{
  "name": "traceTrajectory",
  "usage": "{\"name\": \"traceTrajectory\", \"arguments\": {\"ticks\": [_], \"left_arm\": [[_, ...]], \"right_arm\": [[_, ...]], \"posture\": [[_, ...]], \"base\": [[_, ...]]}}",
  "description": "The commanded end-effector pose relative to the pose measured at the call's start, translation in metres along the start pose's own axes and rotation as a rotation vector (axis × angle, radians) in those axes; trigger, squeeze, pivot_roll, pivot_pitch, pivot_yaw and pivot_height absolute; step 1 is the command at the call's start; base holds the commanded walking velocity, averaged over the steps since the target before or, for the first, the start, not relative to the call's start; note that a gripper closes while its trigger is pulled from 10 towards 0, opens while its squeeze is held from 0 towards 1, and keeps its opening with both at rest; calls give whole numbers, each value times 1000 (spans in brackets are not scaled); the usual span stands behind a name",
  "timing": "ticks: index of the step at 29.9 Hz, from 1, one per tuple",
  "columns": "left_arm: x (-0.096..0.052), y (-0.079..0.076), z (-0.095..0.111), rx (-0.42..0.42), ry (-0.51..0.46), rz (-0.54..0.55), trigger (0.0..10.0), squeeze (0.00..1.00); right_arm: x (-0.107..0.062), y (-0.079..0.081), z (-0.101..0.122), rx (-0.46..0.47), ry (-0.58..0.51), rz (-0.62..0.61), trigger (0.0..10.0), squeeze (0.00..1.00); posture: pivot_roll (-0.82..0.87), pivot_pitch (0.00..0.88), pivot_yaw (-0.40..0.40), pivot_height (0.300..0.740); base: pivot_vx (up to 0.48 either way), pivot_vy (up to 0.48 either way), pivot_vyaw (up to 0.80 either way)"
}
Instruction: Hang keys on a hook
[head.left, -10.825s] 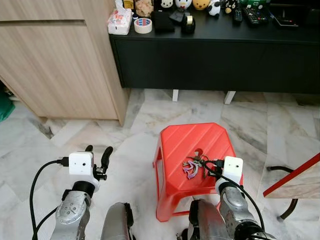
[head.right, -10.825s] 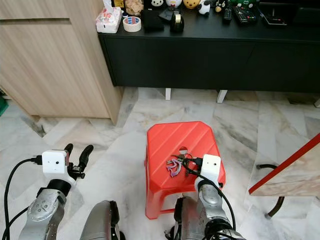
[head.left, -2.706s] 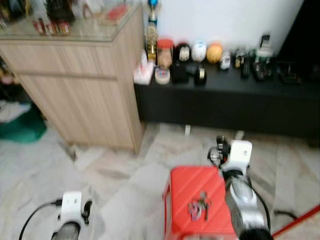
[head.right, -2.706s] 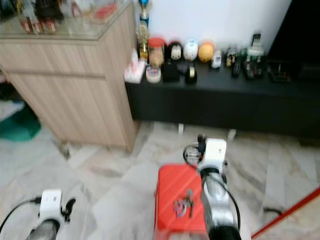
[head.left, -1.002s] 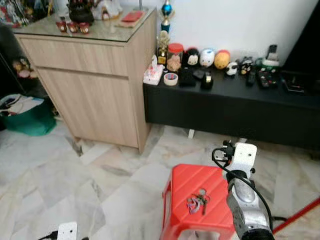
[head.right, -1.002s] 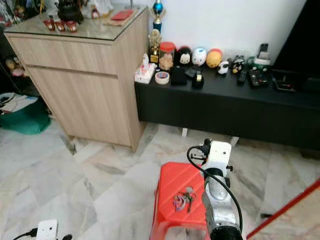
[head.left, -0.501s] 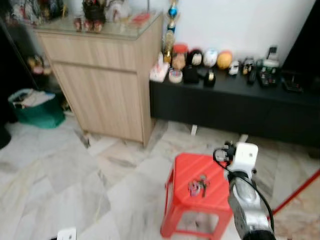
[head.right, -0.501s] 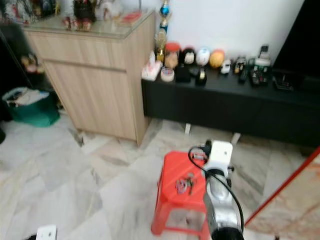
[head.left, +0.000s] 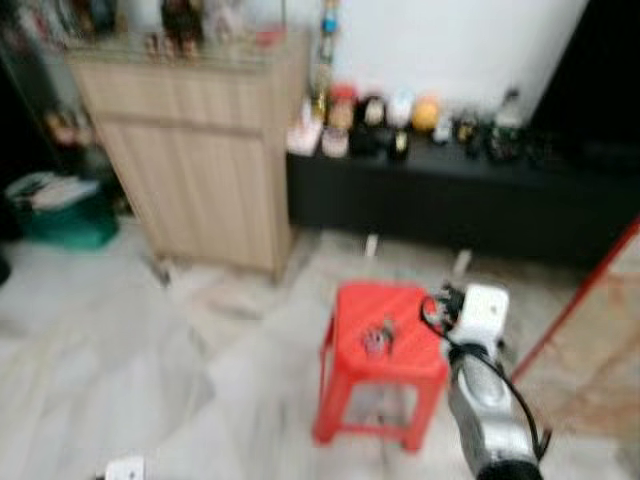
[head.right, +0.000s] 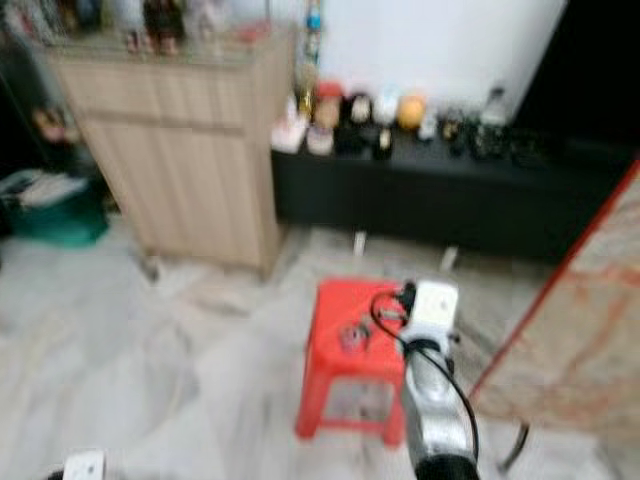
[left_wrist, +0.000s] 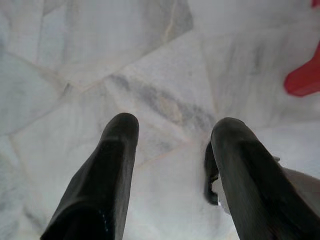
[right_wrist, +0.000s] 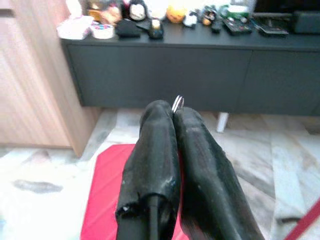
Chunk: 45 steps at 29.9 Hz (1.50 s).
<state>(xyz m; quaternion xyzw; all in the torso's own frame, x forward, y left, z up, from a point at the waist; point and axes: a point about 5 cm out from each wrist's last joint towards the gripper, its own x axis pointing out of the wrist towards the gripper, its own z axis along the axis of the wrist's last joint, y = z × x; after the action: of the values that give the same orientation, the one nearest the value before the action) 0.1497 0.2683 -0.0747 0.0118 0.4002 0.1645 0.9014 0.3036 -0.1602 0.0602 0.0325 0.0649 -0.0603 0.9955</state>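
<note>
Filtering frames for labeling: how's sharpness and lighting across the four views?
Left and right eye views: heavy motion blur; red stool readable, keys a smudge. Left wrist view: sharp, evenly lit marble floor. Right wrist view: fairly sharp; right pincer close, black console clear.

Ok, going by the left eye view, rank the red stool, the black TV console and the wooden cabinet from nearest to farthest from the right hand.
1. Red stool, directly beside the right hand, to its left.
2. Black TV console, against the wall ahead.
3. Wooden cabinet, ahead and far left.
</note>
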Motion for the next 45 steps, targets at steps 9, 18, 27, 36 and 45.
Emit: {"name": "traceTrajectory", "arguments": {"ticks": [9,18,27,36,45], "left_arm": [[-2,0,-9,3,40,-1,10000,0],[-1,-6,-4,5,10,-17,10000,0],[-2,-8,-6,7,11,-21,10000,0],[-3,-4,-9,26,23,-29,10000,0],[-2,-5,-8,50,31,-47,10000,0]], "right_arm": [[0,-12,1,3,3,-34,10000,0],[-3,-34,-7,43,47,-129,10000,0],[3,-23,1,44,24,-104,10000,0],[3,-23,2,53,17,-114,10000,0],[1,-26,1,56,16,-134,10000,0]], "posture": [[20,0,-39,740],[19,0,-40,740],[24,0,-43,740],[14,0,-38,740],[11,0,-30,740]], "base": [[0,0,0],[0,-335,0],[0,-341,0],[0,-391,0],[0,-480,0]]}}
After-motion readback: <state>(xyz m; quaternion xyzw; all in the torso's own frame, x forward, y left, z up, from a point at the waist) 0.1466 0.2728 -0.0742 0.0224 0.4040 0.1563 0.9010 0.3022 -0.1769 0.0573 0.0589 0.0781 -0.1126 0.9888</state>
